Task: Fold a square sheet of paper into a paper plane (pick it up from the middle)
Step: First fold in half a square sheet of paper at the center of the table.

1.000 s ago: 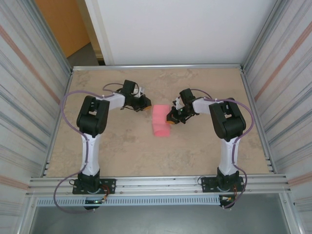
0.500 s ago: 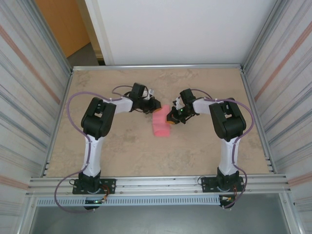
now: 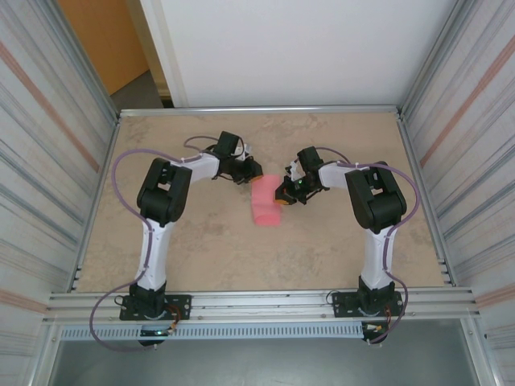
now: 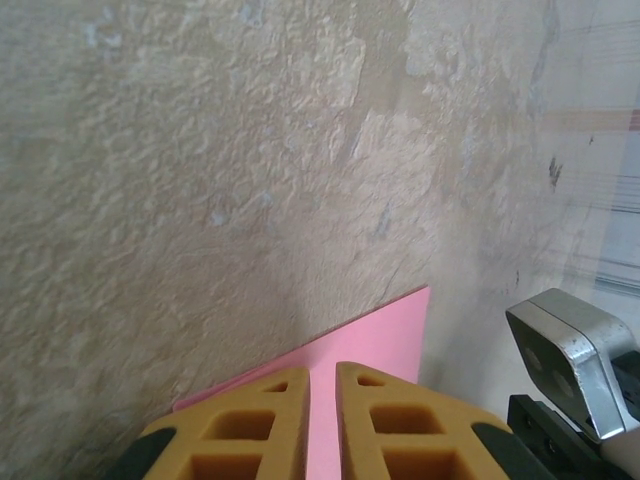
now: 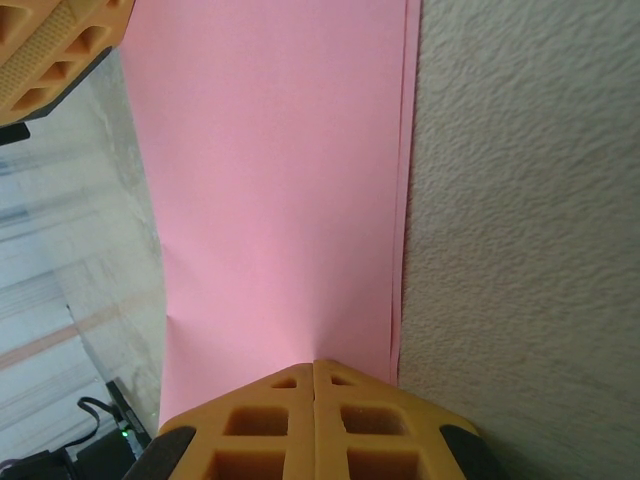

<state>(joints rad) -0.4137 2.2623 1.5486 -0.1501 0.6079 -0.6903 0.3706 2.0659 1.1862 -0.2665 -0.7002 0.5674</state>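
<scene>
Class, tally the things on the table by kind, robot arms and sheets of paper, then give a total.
Arms: 2 (left arm, right arm)
Pink paper: 1
Total: 3

We see a mottled beige table [image 3: 201, 241] edged at the near side by an aluminium rail [image 3: 265, 304]. Ribbed metal panels [image 3: 40, 161] stand along both sides. Behind rises a white wall [image 3: 282, 48], an orange panel [image 3: 96, 40] to its left.
</scene>
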